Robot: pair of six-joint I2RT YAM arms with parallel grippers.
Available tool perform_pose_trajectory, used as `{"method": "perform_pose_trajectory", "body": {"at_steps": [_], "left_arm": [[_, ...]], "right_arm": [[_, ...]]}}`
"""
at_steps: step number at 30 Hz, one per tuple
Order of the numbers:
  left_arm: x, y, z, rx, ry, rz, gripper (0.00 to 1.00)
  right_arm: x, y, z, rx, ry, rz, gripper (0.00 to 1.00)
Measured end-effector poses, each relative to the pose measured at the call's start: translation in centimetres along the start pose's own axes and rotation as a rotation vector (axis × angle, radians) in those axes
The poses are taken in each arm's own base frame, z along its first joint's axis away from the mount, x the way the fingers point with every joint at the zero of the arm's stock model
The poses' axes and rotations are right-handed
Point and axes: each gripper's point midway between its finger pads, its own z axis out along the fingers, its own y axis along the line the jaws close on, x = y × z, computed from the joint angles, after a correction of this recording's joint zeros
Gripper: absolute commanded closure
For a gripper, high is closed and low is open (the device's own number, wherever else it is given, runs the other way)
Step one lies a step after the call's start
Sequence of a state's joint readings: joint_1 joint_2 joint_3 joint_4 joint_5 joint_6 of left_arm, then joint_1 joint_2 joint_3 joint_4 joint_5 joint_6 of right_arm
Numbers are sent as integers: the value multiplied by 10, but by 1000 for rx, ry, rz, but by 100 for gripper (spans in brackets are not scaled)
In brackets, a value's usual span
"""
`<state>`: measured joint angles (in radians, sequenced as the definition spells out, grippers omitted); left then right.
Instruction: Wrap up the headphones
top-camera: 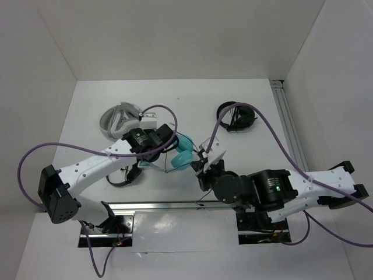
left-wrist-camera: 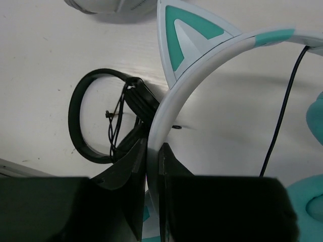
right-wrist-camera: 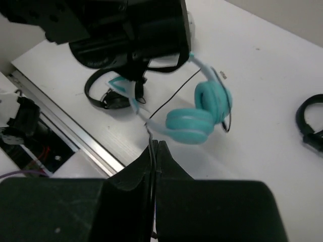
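Observation:
The teal headphones (top-camera: 183, 154) hang mid-table between both arms, earcups (right-wrist-camera: 202, 113) stacked together. My left gripper (left-wrist-camera: 153, 154) is shut on their white-and-teal headband (left-wrist-camera: 202, 65), whose cat ear (left-wrist-camera: 189, 30) points up in the left wrist view. My right gripper (right-wrist-camera: 155, 146) is shut on the thin black cable (right-wrist-camera: 171, 96), which runs from between the fingers up toward the headband. The cable also shows in the left wrist view (left-wrist-camera: 282, 106). In the top view the right gripper (top-camera: 201, 163) sits just right of the earcups.
Smaller black headphones (top-camera: 125, 175) lie under the left arm, also in the left wrist view (left-wrist-camera: 93, 118). Grey-white folded headphones (top-camera: 119, 119) sit at back left. Another black set (top-camera: 236, 116) lies at back right. A metal rail (top-camera: 175, 205) runs along the near edge.

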<state>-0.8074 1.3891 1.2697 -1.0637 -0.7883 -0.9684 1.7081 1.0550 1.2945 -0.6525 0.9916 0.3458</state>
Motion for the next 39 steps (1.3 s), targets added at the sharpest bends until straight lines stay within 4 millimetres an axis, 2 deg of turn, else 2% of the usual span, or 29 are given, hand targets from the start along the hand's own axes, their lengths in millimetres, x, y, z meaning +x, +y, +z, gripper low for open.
{"method": "perform_pose_trajectory", "body": {"at_steps": [3, 7, 9, 11, 18, 22, 30, 37, 39], "left_arm": [[17, -17, -11, 44, -2, 88, 100], [46, -24, -21, 107, 6, 204, 100], [54, -23, -30, 155, 3, 220, 100], [55, -22, -42, 230, -8, 222, 100], [30, -7, -91, 510, -98, 184, 100], [24, -6, -110, 628, -127, 194, 100], [25, 0, -130, 758, -159, 263, 100], [9, 3, -150, 820, -202, 257, 100], [2, 6, -156, 830, -220, 252, 100]], "right_arm": [[-2, -18, 11, 59, 10, -57, 100], [-2, -67, 36, 190, 53, -113, 100], [-2, -92, 45, 238, 77, -119, 100], [1, -115, 53, 276, 107, -128, 100], [12, -155, 72, 289, 177, -156, 100], [20, -158, 89, 239, 208, -163, 100], [38, -135, 119, 92, 222, -155, 100], [75, -130, 138, 11, 249, -115, 100], [81, -125, 142, -21, 236, -97, 91]]}}
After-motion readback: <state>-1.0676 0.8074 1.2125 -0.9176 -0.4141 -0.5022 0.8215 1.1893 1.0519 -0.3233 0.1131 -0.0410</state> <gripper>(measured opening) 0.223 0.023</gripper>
